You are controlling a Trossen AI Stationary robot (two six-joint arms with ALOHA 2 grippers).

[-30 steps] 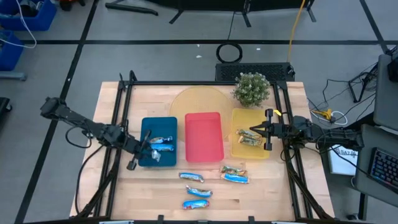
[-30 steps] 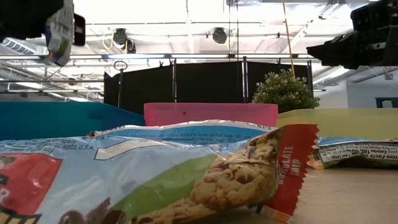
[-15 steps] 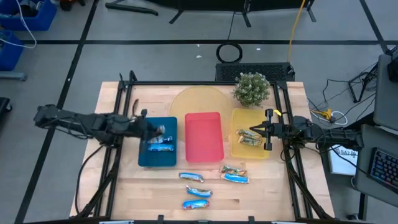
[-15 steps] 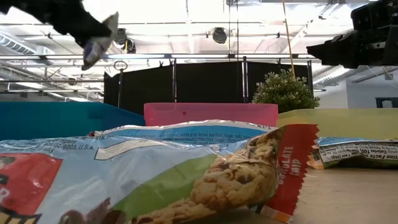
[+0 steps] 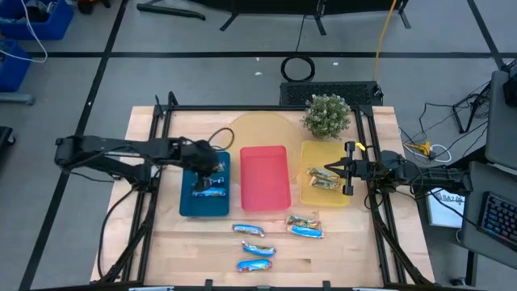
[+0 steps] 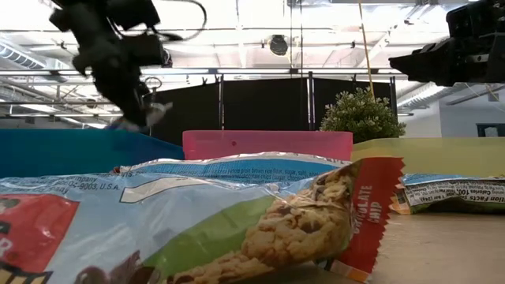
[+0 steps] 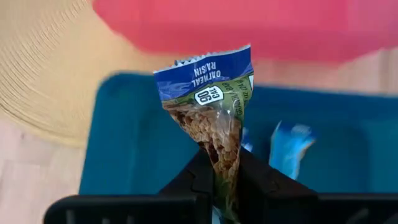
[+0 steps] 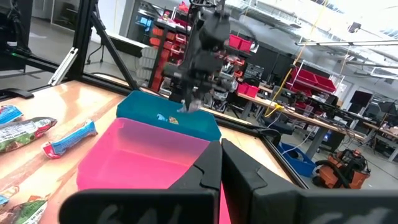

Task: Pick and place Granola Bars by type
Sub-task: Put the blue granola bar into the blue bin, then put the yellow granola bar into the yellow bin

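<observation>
One Bar Clamped Over the Blue Tray

Two fingers of the left gripper (image 7: 225,171) are clamping one end of a blue-and-green granola bar (image 7: 214,106), so the wrapper is projecting forward from the jaws along its long axis, free end pointing away from the wrist. The gripper is hanging over the far end of the blue tray (image 5: 194,204), likely for release among the blue-wrapped bars (image 5: 208,192) lying inside. The right gripper (image 5: 329,170) is waiting with its jaws together above the yellow tray (image 5: 307,196), beside the bars (image 5: 323,181) resting in it. The red tray (image 5: 265,174) is sitting between the two. Several loose bars (image 5: 252,231) are lying near the table's front edge, awaiting sorting.
</observation>
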